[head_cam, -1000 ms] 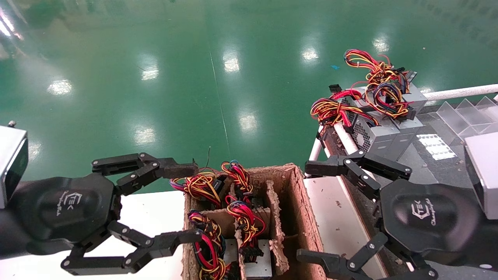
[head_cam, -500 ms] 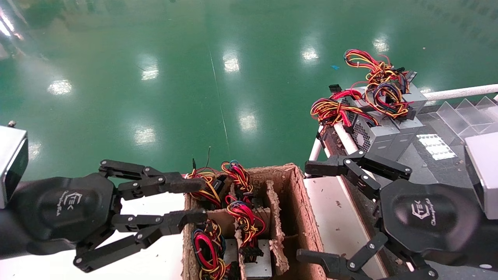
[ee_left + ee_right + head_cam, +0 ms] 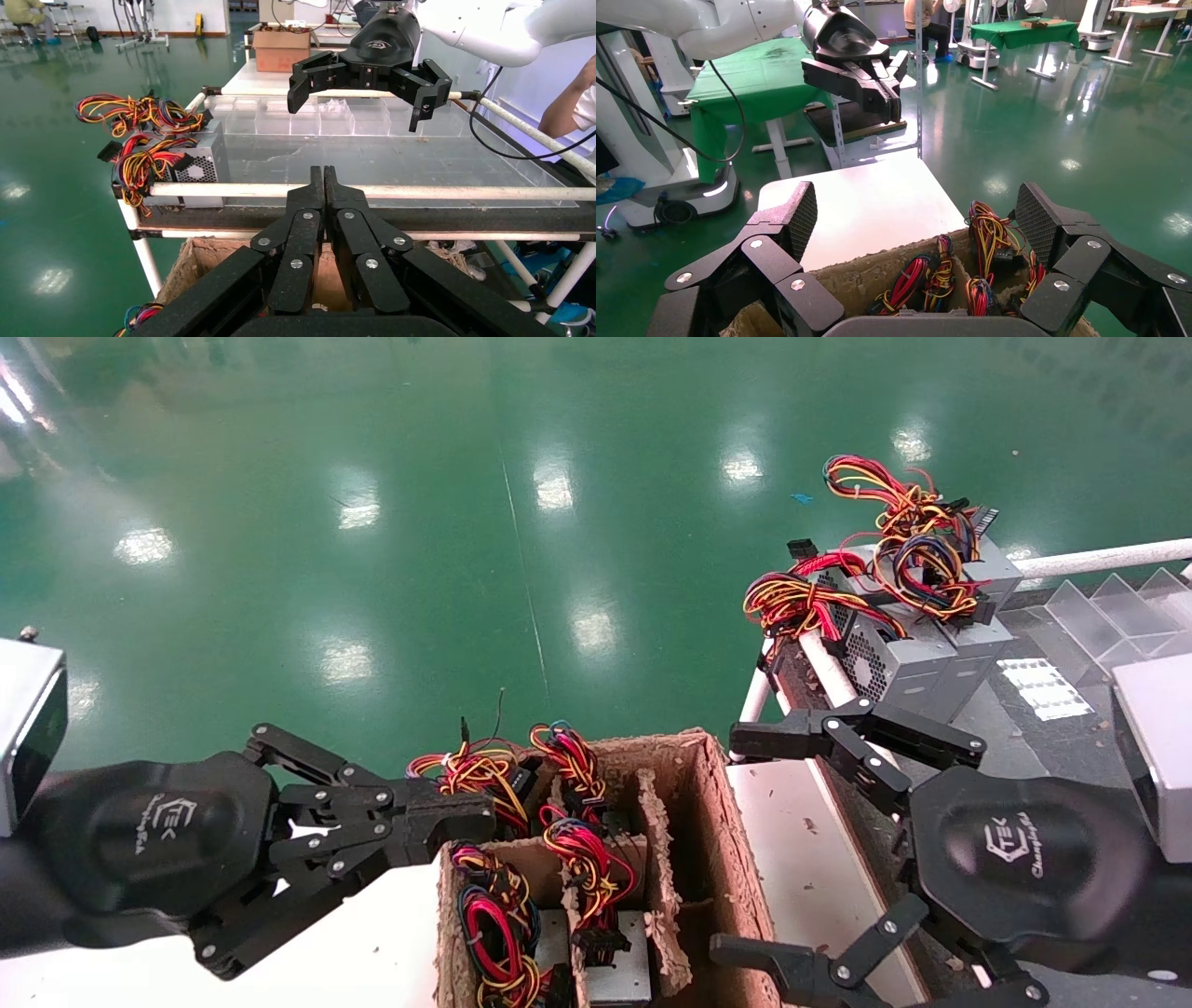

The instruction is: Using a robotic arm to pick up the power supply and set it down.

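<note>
The power supply stands in the middle compartment of a torn cardboard box. Its looped red and magenta wires are on top, and a bit of grey case shows below them. My left gripper is shut with nothing between its fingers, and its tips are at the box's left rim beside the wire loops. In the left wrist view the left gripper shows both fingers pressed together. My right gripper hangs open to the right of the box. In the right wrist view the right gripper is wide open above the wire bundles.
More wired units fill the box's left compartments. Two grey boxes with yellow, orange and blue wires sit on a rack with white rails and clear dividers. A white table lies left of the box, with green floor beyond.
My left gripper has closed from wide open to fully shut, its fingertips staying at the box's left rim. The right arm and the boxes have not moved.
</note>
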`<state>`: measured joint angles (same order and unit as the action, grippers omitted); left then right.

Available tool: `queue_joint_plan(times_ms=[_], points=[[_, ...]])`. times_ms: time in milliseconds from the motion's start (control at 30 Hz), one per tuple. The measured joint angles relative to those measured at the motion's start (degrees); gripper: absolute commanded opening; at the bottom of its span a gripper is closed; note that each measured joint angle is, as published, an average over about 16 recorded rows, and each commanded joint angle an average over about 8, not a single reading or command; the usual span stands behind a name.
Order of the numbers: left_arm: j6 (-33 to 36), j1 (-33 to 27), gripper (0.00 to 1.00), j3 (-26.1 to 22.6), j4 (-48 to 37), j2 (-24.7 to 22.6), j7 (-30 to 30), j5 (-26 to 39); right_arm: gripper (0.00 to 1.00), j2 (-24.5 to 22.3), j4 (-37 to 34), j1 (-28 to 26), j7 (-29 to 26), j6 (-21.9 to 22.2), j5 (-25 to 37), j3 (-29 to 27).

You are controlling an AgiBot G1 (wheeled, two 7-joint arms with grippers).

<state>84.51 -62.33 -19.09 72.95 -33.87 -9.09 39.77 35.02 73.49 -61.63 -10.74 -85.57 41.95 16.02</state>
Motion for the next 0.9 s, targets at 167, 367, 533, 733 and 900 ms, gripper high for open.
queue_joint_plan(times_ms=[167, 367, 533, 733, 900], points=[[0.0, 0.0, 0.78, 0.0, 0.0, 0.0, 0.0, 0.0, 1.0, 0.0, -0.05, 0.04, -0.01, 0.12, 0.09, 0.02], [0.0, 0.0, 1.0, 0.0, -0.01, 0.0, 0.0, 0.0, 1.0, 0.07, -0.25, -0.09, -0.34, 0.52, 0.62, 0.28], [0.01, -0.01, 1.0, -0.01, -0.02, 0.0, 0.01, 0.0, 1.0, 0.76, -0.81, -1.02, -1.82, 1.75, 2.92, 1.54], [0.01, -0.02, 1.0, -0.02, -0.03, 0.0, 0.01, -0.01, 1.0, 3.33, -2.58, -3.83, -4.96, 3.92, 8.81, 4.97], [0.01, -0.02, 1.0, -0.03, -0.03, 0.0, 0.02, -0.01, 1.0, 7.19, -5.53, -7.08, -7.7, 5.98, 15.47, 8.98]])
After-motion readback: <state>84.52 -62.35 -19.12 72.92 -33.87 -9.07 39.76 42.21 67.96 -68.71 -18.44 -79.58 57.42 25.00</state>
